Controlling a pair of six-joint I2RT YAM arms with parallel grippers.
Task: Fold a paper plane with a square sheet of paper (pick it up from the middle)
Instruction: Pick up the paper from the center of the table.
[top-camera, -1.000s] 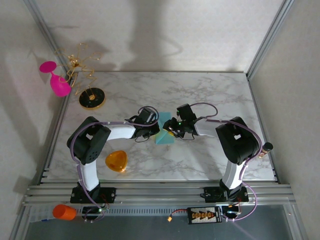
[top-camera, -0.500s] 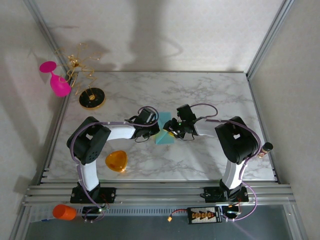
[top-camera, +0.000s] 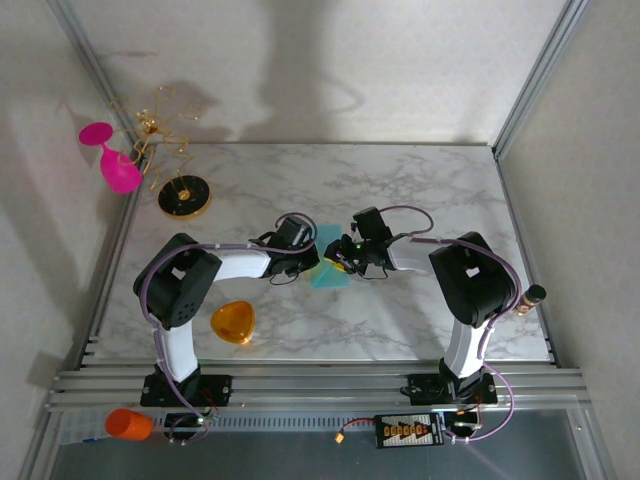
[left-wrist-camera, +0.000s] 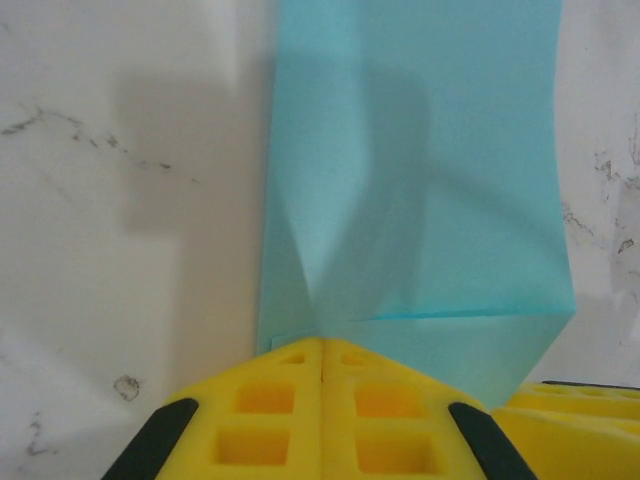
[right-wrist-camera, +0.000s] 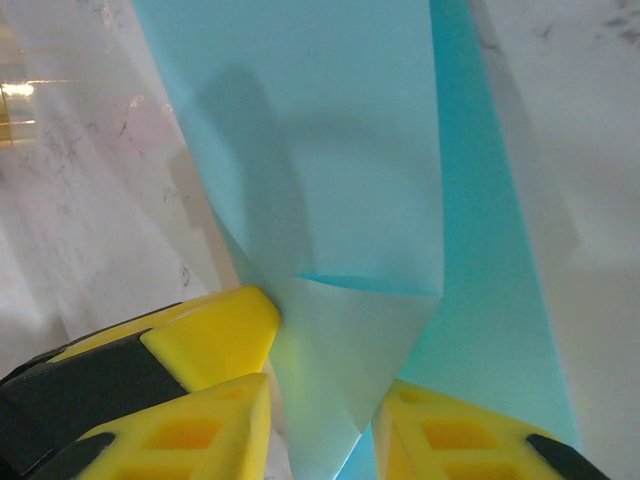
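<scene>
Square sheet of paper (left-wrist-camera: 420, 180), teal, partly folded: lay flat on the marble bench (top-camera: 420, 190), directly ahead of both sets of jaws, which met over its middle. State of left jaws: fully closed, nipping the sheet's edge at their tip, beside a diagonal crease. State of right jaws: part open, straddling a turned-over triangular flap without pinching it. Step in hand, by judgement: forming a nose fold. Recommended handling: left jaws anchor without dragging; right jaws close squarely on the flap's crease, edges aligned before pressing.
</scene>
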